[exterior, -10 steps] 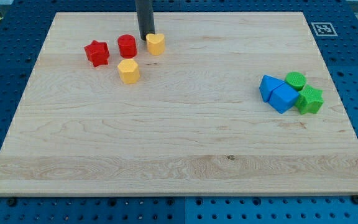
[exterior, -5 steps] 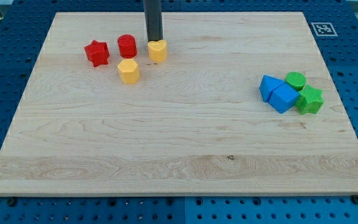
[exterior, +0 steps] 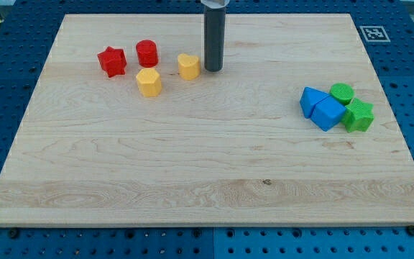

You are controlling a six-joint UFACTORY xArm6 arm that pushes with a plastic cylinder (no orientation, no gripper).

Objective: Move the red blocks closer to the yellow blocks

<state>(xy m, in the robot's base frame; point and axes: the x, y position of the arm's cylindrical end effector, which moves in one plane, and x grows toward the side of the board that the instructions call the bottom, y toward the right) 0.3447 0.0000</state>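
Observation:
A red star-shaped block [exterior: 111, 61] and a red cylinder [exterior: 146, 53] sit at the board's upper left. A yellow hexagonal block [exterior: 149, 82] lies just below the red cylinder. A second yellow block [exterior: 187, 65], rounded in shape, lies to the right of the red cylinder. My tip [exterior: 213, 69] rests on the board just to the right of that second yellow block, with a small gap between them.
Two blue blocks [exterior: 320, 108] and two green blocks [exterior: 353, 108] are clustered at the view's right. The wooden board [exterior: 207, 173] lies on a blue perforated table. A fiducial marker [exterior: 373, 33] sits at the board's upper right corner.
My tip moved right and down, from above the rounded yellow block to its right side. That yellow block slid a little down and to the right. The other blocks did not move.

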